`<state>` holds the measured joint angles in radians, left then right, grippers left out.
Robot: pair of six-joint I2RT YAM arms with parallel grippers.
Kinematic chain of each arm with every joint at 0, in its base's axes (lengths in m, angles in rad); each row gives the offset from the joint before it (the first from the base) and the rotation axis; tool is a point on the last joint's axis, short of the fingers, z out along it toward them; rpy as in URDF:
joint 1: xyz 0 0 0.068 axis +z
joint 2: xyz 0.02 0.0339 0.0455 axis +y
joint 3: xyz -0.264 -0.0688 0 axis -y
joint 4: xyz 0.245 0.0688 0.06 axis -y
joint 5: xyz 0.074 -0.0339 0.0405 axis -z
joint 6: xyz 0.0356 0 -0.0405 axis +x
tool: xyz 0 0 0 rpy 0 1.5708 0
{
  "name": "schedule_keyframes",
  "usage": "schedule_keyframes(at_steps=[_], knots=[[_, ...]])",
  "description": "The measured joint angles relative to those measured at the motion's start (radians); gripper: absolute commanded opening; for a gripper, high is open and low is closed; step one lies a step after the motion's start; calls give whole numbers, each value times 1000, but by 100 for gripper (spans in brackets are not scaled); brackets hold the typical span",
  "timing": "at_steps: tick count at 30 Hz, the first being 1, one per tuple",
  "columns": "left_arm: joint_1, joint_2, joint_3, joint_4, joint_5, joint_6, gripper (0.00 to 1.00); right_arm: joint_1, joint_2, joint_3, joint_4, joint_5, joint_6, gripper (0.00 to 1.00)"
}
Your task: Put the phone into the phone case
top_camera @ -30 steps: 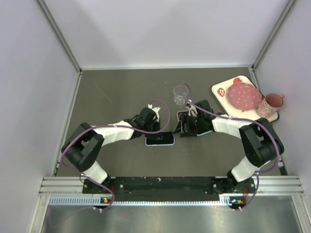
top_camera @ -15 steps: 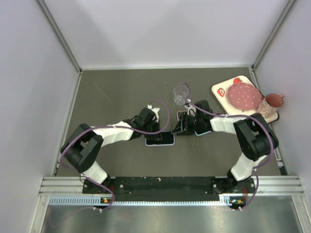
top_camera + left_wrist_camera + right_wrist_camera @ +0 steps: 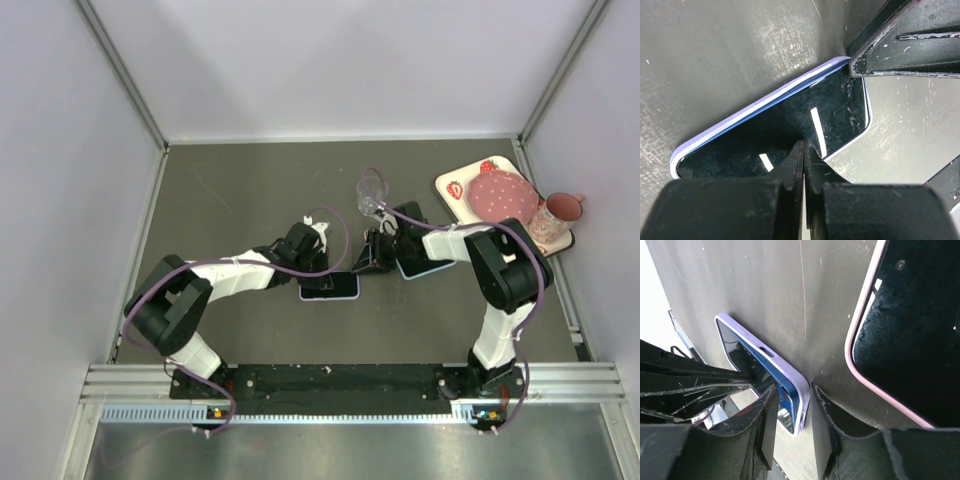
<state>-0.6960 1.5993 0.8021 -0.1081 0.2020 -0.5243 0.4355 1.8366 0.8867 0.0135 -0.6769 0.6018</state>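
Observation:
The phone (image 3: 329,287), a blue body with a dark screen, sits in a lavender phone case (image 3: 750,112) on the grey table. My left gripper (image 3: 804,145) is shut, its tips resting on the screen (image 3: 790,120). From the right, my right gripper (image 3: 792,390) straddles the phone's corner (image 3: 790,405), one finger on the screen side and the other against the case's edge (image 3: 790,372). Seen from above, the left gripper (image 3: 320,272) is over the phone's middle and the right gripper at its right end.
A second dark slab with a pink rim (image 3: 910,330) lies just right of the phone, under my right arm (image 3: 425,267). A clear glass (image 3: 372,193) stands behind the grippers. At the back right are a strawberry tray (image 3: 460,185), a pink dotted plate (image 3: 503,197) and a pink cup (image 3: 562,210).
My right gripper has shifted left onto the phone's corner and its fingers have drawn together around it. The left gripper and the phone have stayed put.

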Motion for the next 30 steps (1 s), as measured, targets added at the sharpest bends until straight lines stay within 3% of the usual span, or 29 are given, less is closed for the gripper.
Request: schedule_keyframes(at_steps=[9, 19, 30], knots=[[0, 0, 1, -2, 0, 2, 0, 0, 17, 32, -54, -6, -24, 31], [0, 8, 17, -24, -1, 5, 0, 8, 21, 48, -93, 14, -53, 19], [1, 10, 29, -55, -18, 25, 0, 56, 39, 156, -269, 138, -97, 16]])
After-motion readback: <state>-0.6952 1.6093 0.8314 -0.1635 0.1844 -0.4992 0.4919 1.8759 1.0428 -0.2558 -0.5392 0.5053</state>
